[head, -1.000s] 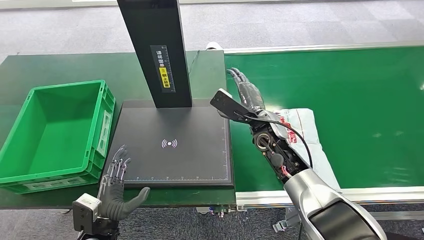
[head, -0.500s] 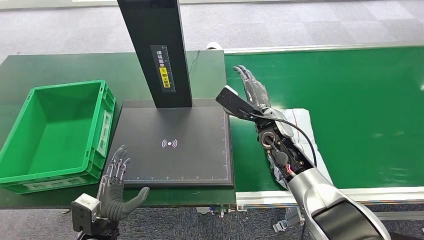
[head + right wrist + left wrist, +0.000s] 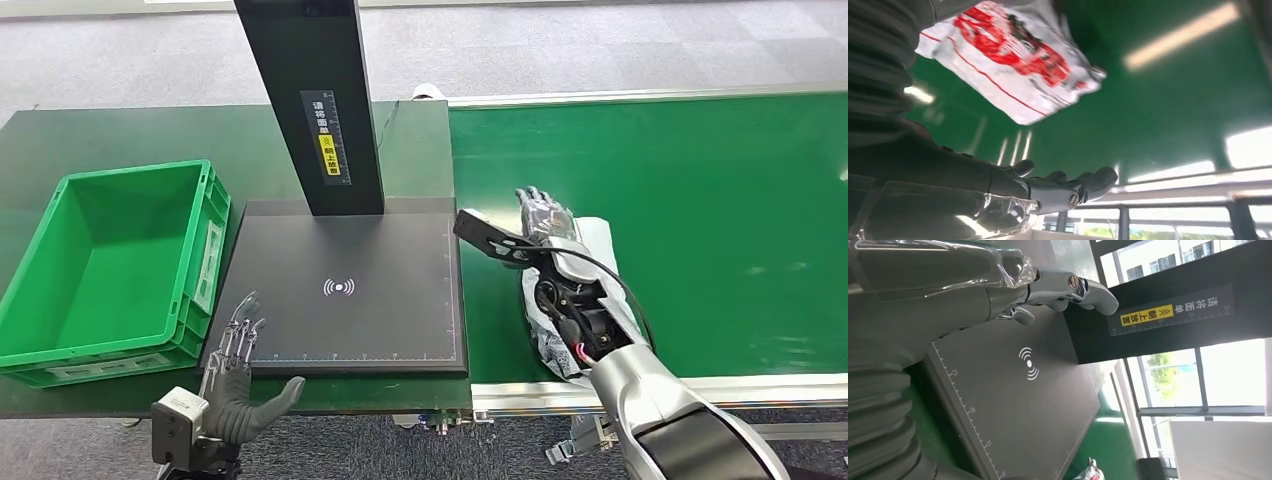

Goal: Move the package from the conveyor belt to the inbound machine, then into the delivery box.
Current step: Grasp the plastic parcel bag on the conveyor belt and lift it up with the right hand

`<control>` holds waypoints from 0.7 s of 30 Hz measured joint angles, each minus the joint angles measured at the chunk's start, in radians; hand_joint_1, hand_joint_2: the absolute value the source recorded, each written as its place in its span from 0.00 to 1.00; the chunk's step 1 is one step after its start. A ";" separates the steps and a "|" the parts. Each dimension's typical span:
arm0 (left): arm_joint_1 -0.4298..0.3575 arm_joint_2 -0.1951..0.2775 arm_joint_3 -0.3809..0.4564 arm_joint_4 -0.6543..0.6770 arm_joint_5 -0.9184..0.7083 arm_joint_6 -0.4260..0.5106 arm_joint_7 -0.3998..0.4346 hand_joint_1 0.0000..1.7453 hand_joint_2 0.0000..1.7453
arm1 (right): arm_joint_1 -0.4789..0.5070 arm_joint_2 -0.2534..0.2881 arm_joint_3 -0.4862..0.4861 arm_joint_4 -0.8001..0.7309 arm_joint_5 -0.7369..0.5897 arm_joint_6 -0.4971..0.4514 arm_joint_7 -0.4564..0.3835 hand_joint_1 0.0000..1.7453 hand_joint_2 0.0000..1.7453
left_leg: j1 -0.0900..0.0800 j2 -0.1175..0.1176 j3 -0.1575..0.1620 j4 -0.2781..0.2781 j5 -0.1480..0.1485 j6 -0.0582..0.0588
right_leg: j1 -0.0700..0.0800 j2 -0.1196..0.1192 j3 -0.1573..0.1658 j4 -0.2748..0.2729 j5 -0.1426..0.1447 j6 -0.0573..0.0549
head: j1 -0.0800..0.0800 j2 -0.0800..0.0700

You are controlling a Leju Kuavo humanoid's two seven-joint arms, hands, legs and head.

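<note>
The package, a white bag with red print, lies on the green conveyor belt close to the belt's left end. My right hand hovers over its far end with the fingers stretched out and nothing in them; wrist and forearm hide most of the bag. In the right wrist view the package sits apart from the straight fingers. My left hand is open at the front edge of the inbound machine's black plate; its fingers point across the plate.
The machine's black column rises at the back of the plate. An empty green delivery box stands left of the plate on the dark table. The belt's metal frame runs along the near side.
My right hand has swung from beside the plate's far right corner to the right and nearer, over the package. The left hand has hardly moved.
</note>
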 joint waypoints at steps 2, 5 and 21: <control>-0.004 -0.003 -0.001 0.002 -0.001 0.005 0.004 0.00 1.00 | 0.019 -0.008 -0.012 0.018 0.034 0.020 0.002 0.00 1.00 | 0.000 0.000 0.000 0.000 0.000 0.000 | 0.000 0.000 0.000 0.000 0.000 0.000 | 0.000 0.000; -0.009 -0.005 -0.002 0.005 0.000 0.011 0.008 0.00 1.00 | 0.047 -0.021 -0.025 0.035 0.069 0.026 -0.018 0.00 1.00 | 0.000 0.000 0.000 0.000 0.000 0.000 | 0.000 0.000 0.000 0.000 0.000 0.000 | 0.000 0.000; -0.065 0.014 -0.013 0.070 0.050 0.010 -0.010 0.00 1.00 | 0.087 -0.106 0.008 0.069 0.014 0.422 -0.440 0.00 1.00 | 0.000 0.000 0.000 0.000 0.000 0.000 | 0.000 0.000 0.001 0.000 0.000 0.000 | 0.000 0.000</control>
